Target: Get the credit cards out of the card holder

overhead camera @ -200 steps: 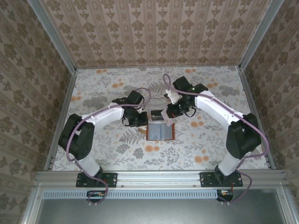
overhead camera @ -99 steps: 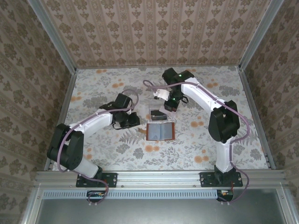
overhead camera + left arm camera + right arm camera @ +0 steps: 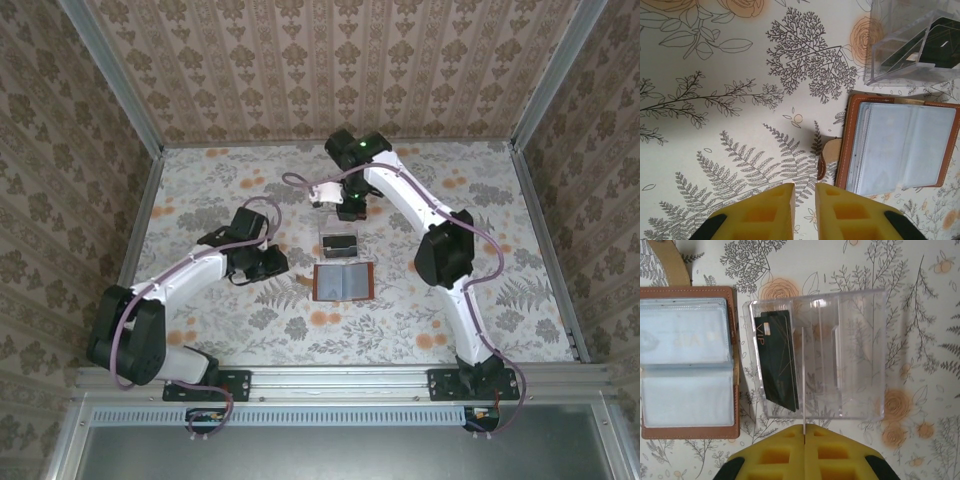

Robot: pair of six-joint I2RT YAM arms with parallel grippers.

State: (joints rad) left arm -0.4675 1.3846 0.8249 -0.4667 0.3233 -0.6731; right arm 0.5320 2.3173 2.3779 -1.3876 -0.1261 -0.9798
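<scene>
Credit card (image 3: 803,375) edge-on in right tool (image 3: 804,428)

Enclosed tabletop cell, patterned on every side.
Beige-brown damask wallpaper walls (image 3: 330,70) on three sides; floral table cover (image 3: 380,330) with grey ferns and orange roses; aluminium frame rail (image 3: 340,380) along the near edge, metal corner posts; soft, even light.

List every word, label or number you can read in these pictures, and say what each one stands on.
"VIP": on the dark card standing in the clear tray.
Faint pale lettering in the upper pocket of the card holder: too blurred to read.
Nothing readable on the thin card pinched in the right hand: it is seen edge-on.
</scene>
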